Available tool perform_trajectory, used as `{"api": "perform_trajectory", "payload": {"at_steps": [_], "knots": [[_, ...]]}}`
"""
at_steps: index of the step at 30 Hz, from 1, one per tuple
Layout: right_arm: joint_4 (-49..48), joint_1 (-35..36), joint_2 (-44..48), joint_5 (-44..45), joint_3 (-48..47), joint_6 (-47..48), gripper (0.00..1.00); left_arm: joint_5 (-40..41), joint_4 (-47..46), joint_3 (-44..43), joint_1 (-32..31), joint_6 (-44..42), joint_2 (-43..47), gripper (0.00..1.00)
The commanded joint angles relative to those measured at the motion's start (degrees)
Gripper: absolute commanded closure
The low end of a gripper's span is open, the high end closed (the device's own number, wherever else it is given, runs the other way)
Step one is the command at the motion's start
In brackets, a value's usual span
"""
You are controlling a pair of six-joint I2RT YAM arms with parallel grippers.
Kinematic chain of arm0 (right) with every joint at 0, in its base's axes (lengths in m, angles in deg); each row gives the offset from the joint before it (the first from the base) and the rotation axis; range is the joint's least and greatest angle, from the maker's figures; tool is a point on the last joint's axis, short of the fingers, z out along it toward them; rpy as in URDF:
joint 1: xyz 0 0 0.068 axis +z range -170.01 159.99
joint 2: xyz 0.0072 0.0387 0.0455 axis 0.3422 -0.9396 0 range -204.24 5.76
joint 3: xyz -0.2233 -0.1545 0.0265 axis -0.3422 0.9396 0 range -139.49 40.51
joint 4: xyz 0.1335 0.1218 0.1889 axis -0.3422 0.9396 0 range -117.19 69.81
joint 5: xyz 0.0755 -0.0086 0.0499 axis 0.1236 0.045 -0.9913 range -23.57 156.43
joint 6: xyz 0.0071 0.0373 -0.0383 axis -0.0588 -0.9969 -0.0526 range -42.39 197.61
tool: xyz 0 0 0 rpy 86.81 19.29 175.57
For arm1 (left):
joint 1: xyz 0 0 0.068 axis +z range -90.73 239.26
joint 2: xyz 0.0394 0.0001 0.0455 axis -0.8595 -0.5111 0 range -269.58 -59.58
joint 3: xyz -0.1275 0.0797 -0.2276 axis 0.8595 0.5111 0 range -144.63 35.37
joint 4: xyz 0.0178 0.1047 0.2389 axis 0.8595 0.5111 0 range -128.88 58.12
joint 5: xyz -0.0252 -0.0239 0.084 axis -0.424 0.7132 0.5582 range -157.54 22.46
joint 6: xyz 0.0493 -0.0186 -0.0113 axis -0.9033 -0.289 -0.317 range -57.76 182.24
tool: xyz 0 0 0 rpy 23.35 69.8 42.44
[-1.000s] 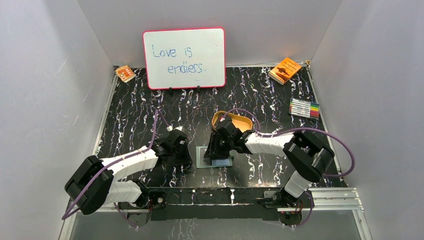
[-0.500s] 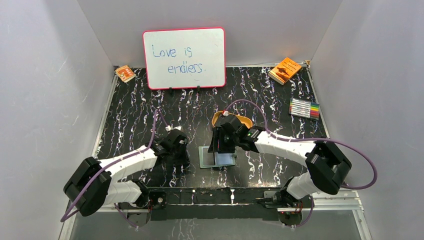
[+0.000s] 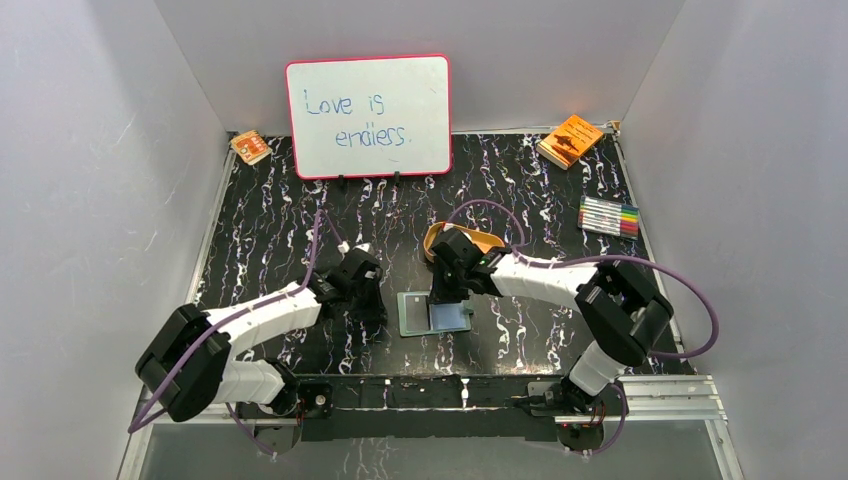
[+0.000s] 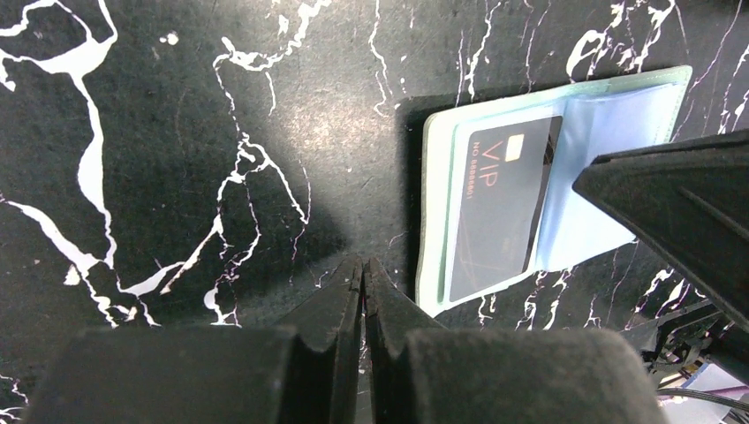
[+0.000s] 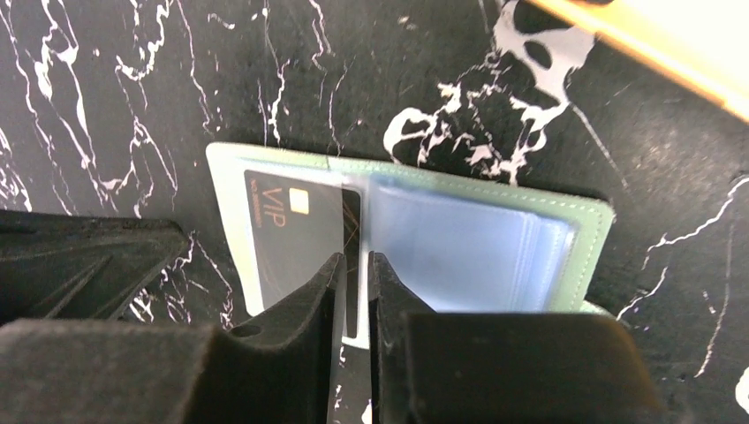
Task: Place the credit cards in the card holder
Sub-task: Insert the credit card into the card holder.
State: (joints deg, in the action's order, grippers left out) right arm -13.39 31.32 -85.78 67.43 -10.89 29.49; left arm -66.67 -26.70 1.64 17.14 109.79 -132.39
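The black marble table point(image 3: 260, 250) carries everything. On it, on the far side of the work place, stands the tan-orange tray point(image 5: 636, 55). The right arm covers most of it, so I cannot tell what it contains.

The card holder point(image 3: 455, 320) lies open and flat, near the front edge, between the two arms. Its long axis runs left to right. The left half holds one black credit card point(image 4: 499, 208) with "VIP" printed on it. The long axis of the card runs parallel to the fold, across the holder. A clear film seems to lie over it, but I cannot tell if the card is pushed in fully. The right half shows only pale bluish sleeves point(image 5: 459, 256), with no card visible in them. I see no other card on the table.

The right gripper point(image 5: 354, 291) is the nearer one. It hangs directly above the holder, at the inner edge of the card beside the fold. Its fingers are almost together, with only a thin slit between them, and nothing is visibly held. The left gripper point(image 4: 363, 296) is just beside the left edge of the holder, over bare table. Its fingers are pressed together and empty. In my judgement, the next move depends on this inner card edge under the right fingers.
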Motion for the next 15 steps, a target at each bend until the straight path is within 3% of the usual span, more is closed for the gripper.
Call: {"api": "perform_trajectory", "payload": {"at_steps": [1, 15], "knots": [[1.53, -0.65, -0.68, 3.31, -2.79, 0.50, 0.79, -0.37, -0.07, -1.98, -0.02, -1.14, -1.03, 0.98], [0.58, -0.76, -4.34, -0.07, -4.30, 1.61, 0.90, -3.16, -3.87, -0.37, 0.00, -1.20, -5.55, 0.98]]}}
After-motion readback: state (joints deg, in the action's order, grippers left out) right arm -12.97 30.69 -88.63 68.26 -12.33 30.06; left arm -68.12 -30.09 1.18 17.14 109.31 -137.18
